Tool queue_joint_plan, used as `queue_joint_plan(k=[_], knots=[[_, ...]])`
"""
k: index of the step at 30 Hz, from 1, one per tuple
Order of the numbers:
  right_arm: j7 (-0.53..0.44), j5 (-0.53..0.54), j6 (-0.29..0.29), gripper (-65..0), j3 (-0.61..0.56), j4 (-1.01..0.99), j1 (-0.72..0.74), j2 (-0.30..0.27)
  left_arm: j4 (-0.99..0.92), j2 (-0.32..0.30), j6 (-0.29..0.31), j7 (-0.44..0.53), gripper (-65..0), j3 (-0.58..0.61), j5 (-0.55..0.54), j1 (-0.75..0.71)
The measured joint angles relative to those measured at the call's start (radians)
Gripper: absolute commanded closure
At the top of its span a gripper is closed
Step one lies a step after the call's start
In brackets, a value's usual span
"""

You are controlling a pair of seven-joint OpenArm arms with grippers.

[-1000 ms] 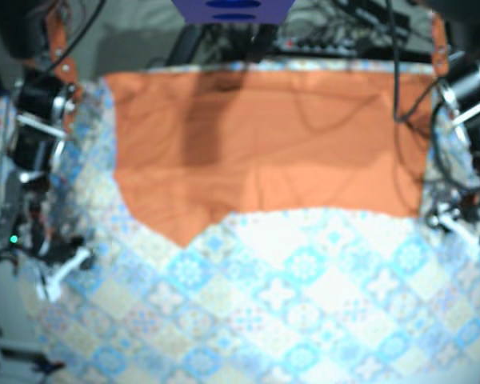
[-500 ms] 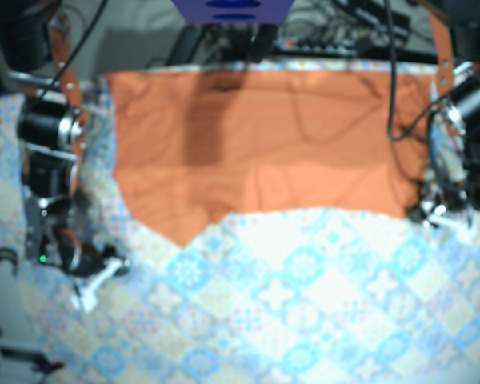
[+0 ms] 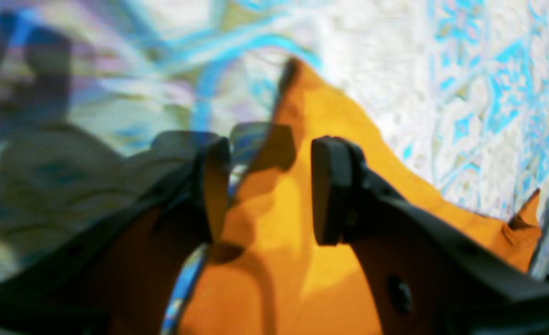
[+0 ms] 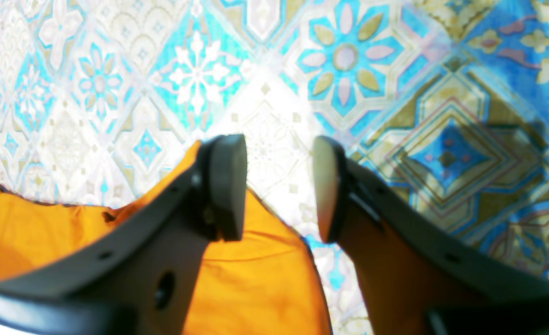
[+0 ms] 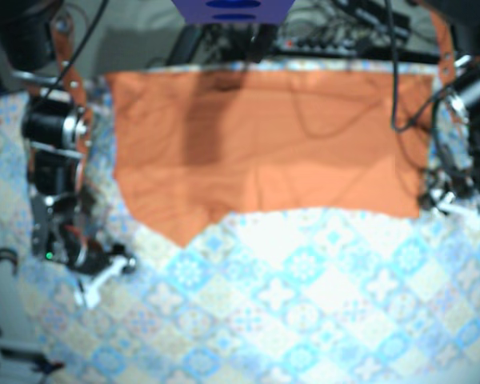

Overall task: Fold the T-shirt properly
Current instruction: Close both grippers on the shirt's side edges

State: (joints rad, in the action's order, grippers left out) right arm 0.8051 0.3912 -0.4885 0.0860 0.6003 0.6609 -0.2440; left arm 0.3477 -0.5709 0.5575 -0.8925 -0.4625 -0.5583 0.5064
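— Patterned tablecloth (image 5: 304,304); where's the T-shirt (image 5: 264,144)?
— Spread flat across its far half.
— Left gripper (image 3: 271,186)?
— Fingers wide, straddling a shirt corner, not clamped.
— Right gripper (image 4: 278,184)?
— Fingers wide over bare cloth, beside another corner.

Soft matt cloth is lying on a printed woven cover, under dull dark plastic.
The T-shirt (image 5: 264,144) is showing as matt orange cloth, creasing softly beneath the left pincer (image 3: 265,186) and beside the right pincer (image 4: 279,186). The desk cover (image 4: 274,70) ahead of both is looking like tile-printed woven fabric, faintly grainy. The pincer pads (image 4: 230,186) are appearing smooth, dull and black, plastic or rubber.
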Motion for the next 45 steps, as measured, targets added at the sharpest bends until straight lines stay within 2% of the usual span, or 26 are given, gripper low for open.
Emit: queue_joint_plan(k=[3,11,19,26,29,33,45], knots=[[-0.034,0.006,0.0,-23.7,0.0,0.005,-0.024,0.001,0.0,0.001,0.0,0.024,-28.4,0.0,-0.008,-0.006],[-0.021,-0.003,0.006,-24.0,0.0,0.105,-0.084,0.001,0.0,0.003,0.0,0.057,-28.4,-0.004,-0.004,-0.019],[-0.02,-0.001,0.007,-24.0,0.0,0.106,-0.093,0.003,0.0,0.07,0.0,0.1,-28.4,-0.004,-0.004,0.01],[-0.02,-0.001,0.007,-24.0,0.0,0.106,-0.09,0.003,0.0,0.06,-0.001,0.123,-28.7,-0.004,-0.006,0.011],[-0.02,-0.001,0.007,-24.0,0.0,0.106,-0.09,0.003,0.0,0.058,0.0,0.122,-33.5,-0.004,-0.007,0.016],[-0.02,-0.001,0.008,-24.0,0.0,0.106,-0.09,0.003,0.0,0.024,-0.001,0.124,-39.4,-0.004,-0.003,0.016],[-0.025,0.0,0.008,-24.0,0.0,0.107,-0.094,0.014,0.001,0.034,-0.003,0.202,-39.8,0.001,0.005,-0.006]])
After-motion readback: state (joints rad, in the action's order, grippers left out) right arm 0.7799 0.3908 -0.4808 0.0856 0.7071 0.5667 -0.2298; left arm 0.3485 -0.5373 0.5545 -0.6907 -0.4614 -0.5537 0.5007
